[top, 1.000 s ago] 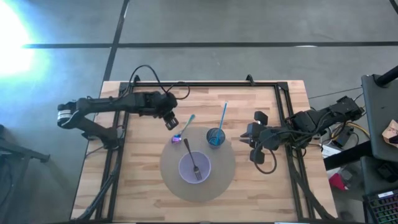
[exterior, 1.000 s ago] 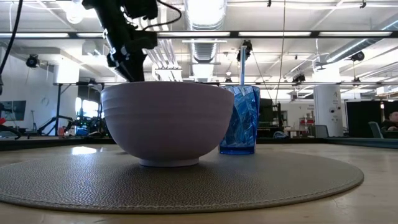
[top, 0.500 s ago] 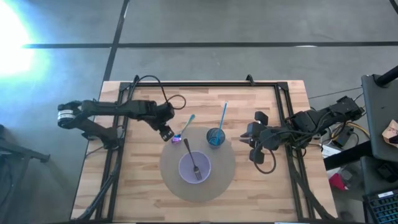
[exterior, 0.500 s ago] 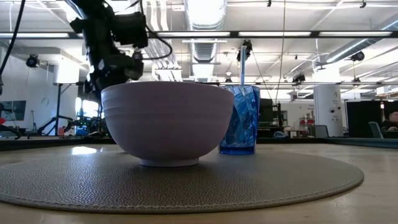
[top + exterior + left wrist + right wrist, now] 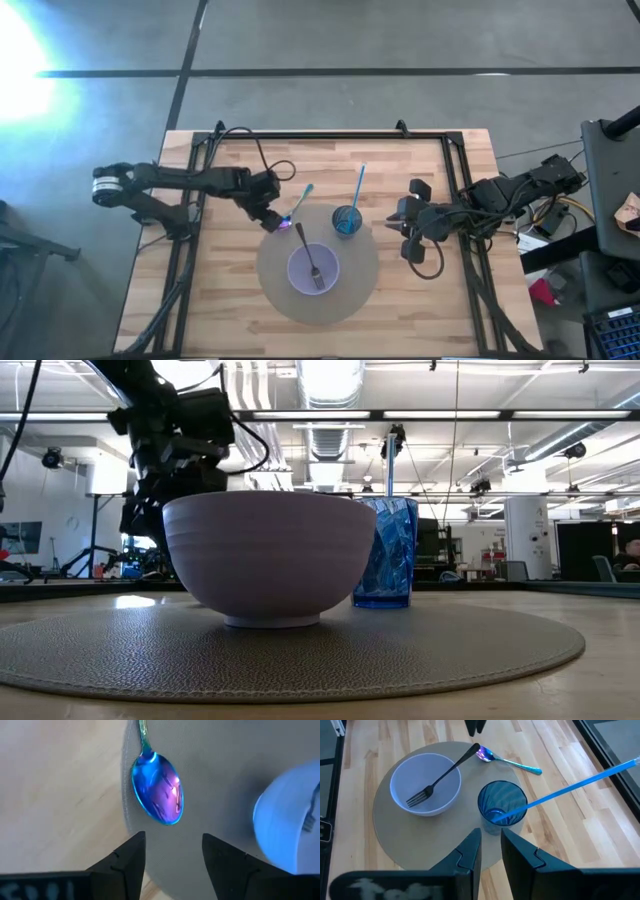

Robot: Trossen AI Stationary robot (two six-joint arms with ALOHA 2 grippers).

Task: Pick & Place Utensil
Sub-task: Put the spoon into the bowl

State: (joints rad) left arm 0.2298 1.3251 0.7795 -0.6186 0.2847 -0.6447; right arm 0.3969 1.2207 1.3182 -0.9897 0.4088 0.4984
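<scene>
The left tool (image 5: 269,219) hangs low over the far-left edge of the round grey placemat (image 5: 352,290), with its two dark fingers (image 5: 129,865) spread apart and nothing between them. Its arm reaches in from the left side of the wooden tabletop (image 5: 230,300), stretched out long and low, with the wrist bent downward so the fingers point at the mat. In the left wrist view, the iridescent blue and purple spoon (image 5: 157,787) lies just ahead of the open fingers, its bowl resting on the mat's edge and its handle running off onto the wood. From above, the spoon (image 5: 295,209) lies at an angle, its turquoise handle tip pointing away from the mat.

In the middle of the mat stands a pale lavender bowl (image 5: 313,268) with a dark fork (image 5: 309,259) leaning inside it. Just beside the bowl, on the mat's far-right part, stands a blue tumbler (image 5: 347,220) holding a long blue straw (image 5: 358,190).

The right tool (image 5: 401,226) waits at the right side of the tabletop, near the mat, its arm folded back toward the edge. Its fingers (image 5: 470,852) stand close together with a narrow gap, holding nothing.
</scene>
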